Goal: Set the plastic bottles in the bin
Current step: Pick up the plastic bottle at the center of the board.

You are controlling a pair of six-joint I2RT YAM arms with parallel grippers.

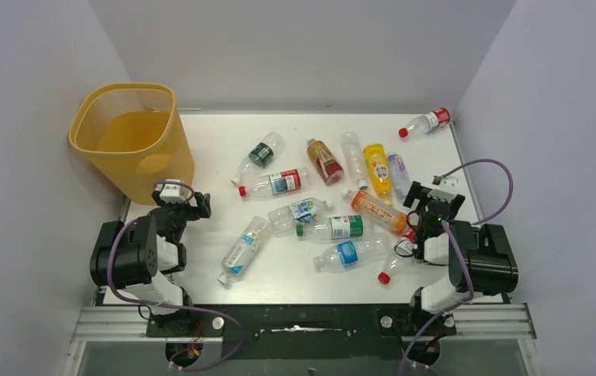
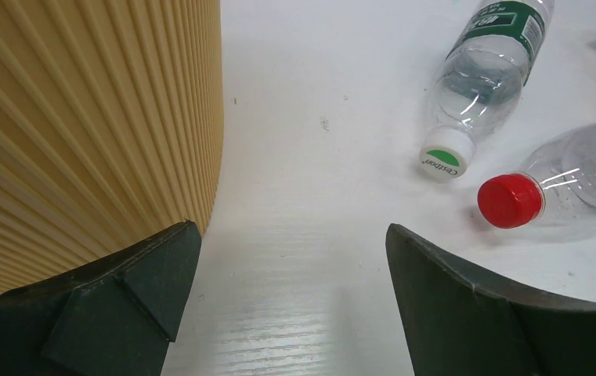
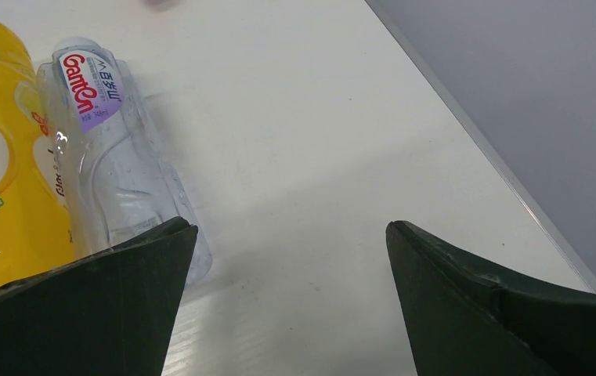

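Several plastic bottles (image 1: 334,228) lie scattered across the white table, most of them clear, one yellow (image 1: 377,169) and one orange (image 1: 378,212). The yellow-orange bin (image 1: 130,137) stands at the far left corner. My left gripper (image 1: 180,197) is open and empty, just in front of the bin; its ribbed wall (image 2: 83,133) fills the left of the left wrist view. A green-capped bottle (image 2: 478,86) and a red-capped bottle (image 2: 568,176) lie to its right. My right gripper (image 1: 434,197) is open and empty, beside a clear bottle (image 3: 110,157) and the yellow bottle (image 3: 1,164).
Grey walls close in the table on three sides. One red-capped bottle (image 1: 426,122) lies apart at the far right corner. The table's right edge (image 3: 482,141) runs close to my right gripper. Another red-capped bottle (image 1: 395,262) lies right by the right arm's base.
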